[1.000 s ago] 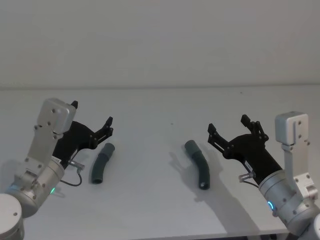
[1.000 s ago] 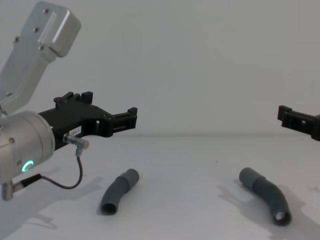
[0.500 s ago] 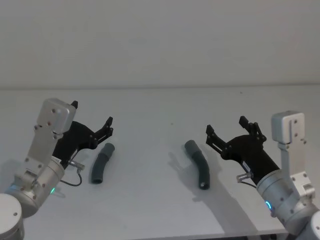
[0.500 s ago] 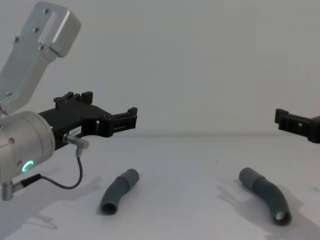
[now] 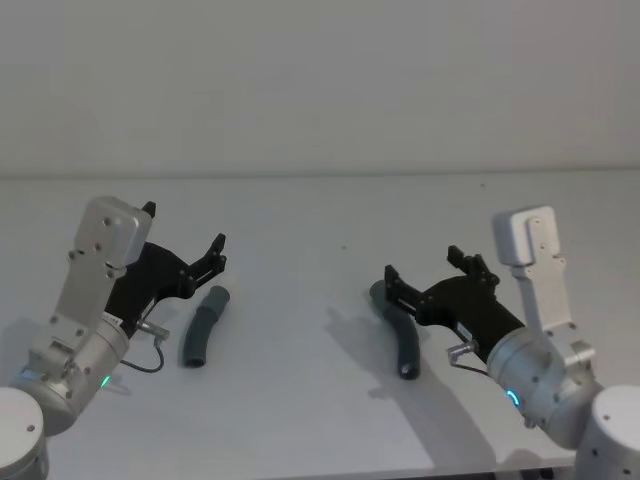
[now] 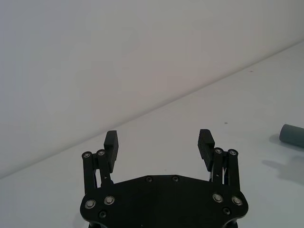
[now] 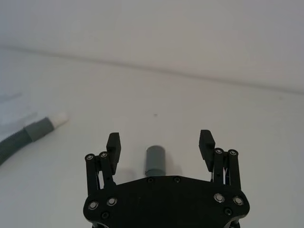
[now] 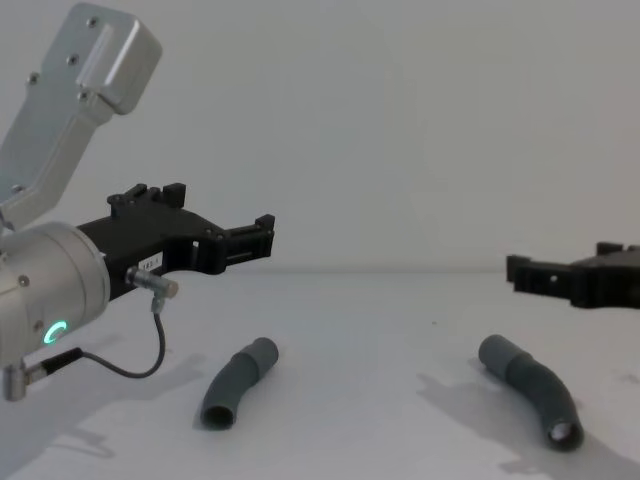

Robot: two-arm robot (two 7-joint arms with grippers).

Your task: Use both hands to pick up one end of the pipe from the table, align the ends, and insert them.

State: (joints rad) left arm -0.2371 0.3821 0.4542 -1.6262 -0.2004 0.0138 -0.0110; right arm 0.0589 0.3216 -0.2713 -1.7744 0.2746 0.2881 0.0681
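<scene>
Head view: black plastic left gripper (image 5: 185, 228) spread wide, empty, beside left dark grey curved pipe piece (image 5: 203, 325) on matte white table (image 5: 300, 210). Black right gripper (image 5: 423, 262) spread, empty, over right grey pipe piece (image 5: 403, 345). Right wrist view: left piece's white tip (image 7: 60, 118) shows, body cut off.

The table (image 5: 320, 200) gets looked down on from up high in the head view. The chest view is set low and shot nearly level across it toward the wall (image 8: 400, 120). The left pipe piece (image 5: 203, 325) and right pipe piece (image 8: 530, 385) are shared by both. Wrist views are taken from close behind the left gripper (image 6: 158, 140) and right gripper (image 7: 159, 141), aimed out over the tabletop.
</scene>
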